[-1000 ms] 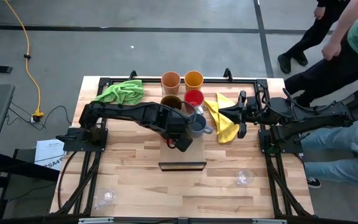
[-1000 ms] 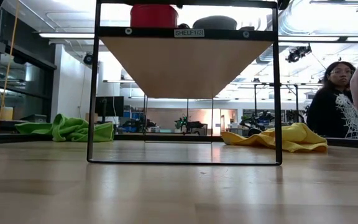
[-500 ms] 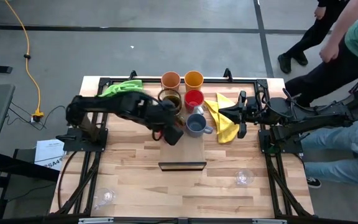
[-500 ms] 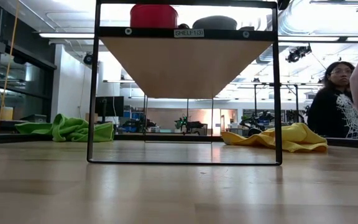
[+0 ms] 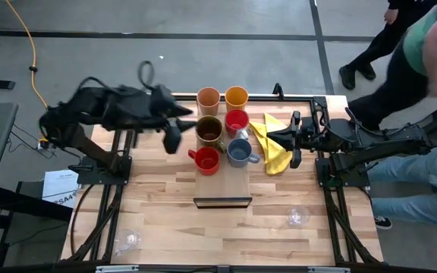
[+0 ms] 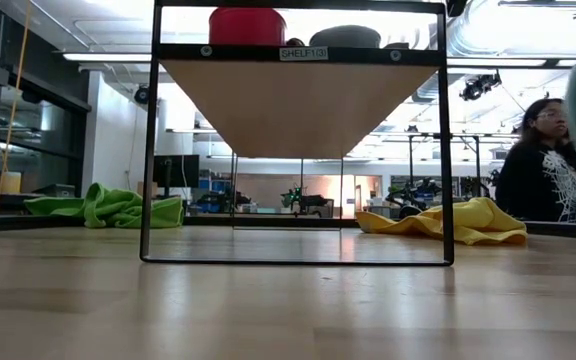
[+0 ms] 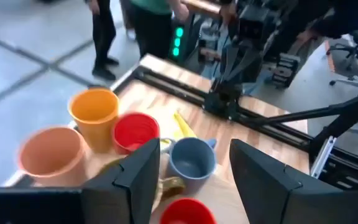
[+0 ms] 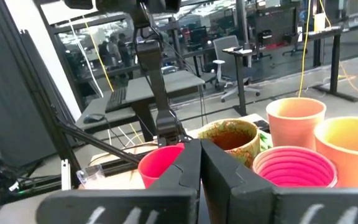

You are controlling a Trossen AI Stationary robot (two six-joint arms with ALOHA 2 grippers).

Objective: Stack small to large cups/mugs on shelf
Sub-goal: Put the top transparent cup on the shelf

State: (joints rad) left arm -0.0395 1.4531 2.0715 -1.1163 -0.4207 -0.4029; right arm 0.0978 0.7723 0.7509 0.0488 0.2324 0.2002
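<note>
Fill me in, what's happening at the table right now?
Six cups stand on the shelf: peach tumbler, orange tumbler, brown mug, two red mugs and the grey-blue mug. The left gripper is open and empty, off the shelf's left side. The right gripper waits shut by the yellow cloth. Two clear glasses sit on the tabletop near the front.

The right gripper (image 8: pixel 199 163) has its 2 dark fingers pressed together. Beyond them stand 5 cups close together: a red mug (image 8: pixel 157 165), a brown mug (image 8: pixel 232 138), a peach tumbler (image 8: pixel 294 121), an orange tumbler (image 8: pixel 348 149) and a second red mug (image 8: pixel 294 169).
</note>
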